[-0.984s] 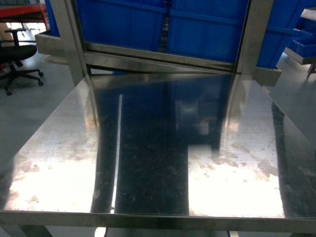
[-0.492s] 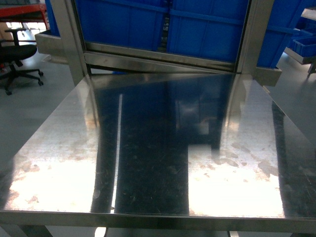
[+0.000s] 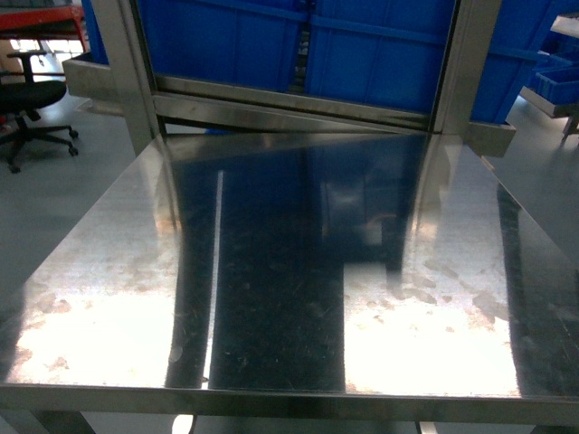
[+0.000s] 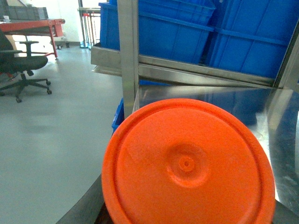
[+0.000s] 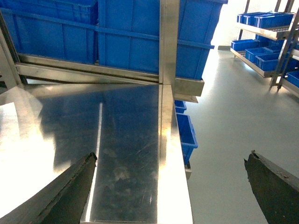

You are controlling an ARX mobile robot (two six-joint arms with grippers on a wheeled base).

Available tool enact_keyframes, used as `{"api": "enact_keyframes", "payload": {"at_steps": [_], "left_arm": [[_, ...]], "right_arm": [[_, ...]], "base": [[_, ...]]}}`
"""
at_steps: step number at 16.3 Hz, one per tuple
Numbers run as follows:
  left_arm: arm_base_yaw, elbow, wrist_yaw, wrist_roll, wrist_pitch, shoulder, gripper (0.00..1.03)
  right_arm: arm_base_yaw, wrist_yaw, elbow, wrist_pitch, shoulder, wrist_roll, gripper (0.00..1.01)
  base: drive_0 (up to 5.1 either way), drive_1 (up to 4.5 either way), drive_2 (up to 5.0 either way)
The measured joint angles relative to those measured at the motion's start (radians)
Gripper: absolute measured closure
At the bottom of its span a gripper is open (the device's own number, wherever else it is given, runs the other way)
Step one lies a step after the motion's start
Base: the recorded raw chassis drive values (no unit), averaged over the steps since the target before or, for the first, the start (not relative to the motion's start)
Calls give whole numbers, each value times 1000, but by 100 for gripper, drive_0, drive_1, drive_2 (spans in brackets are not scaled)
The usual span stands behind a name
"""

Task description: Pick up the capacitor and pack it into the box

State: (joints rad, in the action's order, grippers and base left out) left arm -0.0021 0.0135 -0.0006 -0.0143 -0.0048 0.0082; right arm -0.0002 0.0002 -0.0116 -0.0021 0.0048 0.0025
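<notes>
Gaping right hand (image 5: pixel 170 186) over table edge (image 5: pixel 175 186)

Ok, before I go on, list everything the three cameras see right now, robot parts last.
Steel table: one, shiny bare metal, directly ahead in the head view; no box or capacitor shows on it.
Blue bins: at least two big ones, behind the table's uprights.
Small blue bins: several, on the floor under the table's right end and on a rack at far right.
Office chair: one, black, on the grey floor at left.
Red bench: one, far left background.
Orange round capacitor: one, filling the left wrist view, hiding the left gripper.
Right gripper: two dark fingers spread wide, nothing between them, over the table's right edge.
</notes>
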Motion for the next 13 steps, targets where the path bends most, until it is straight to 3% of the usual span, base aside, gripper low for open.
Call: {"api": "enact_keyframes", "payload": {"at_steps": [13], "left_arm": [[0, 0, 0, 1, -2, 0, 59]], "right_arm": [[0, 0, 0, -3, 0, 0, 3]], "base": [[0, 0, 0]]}}
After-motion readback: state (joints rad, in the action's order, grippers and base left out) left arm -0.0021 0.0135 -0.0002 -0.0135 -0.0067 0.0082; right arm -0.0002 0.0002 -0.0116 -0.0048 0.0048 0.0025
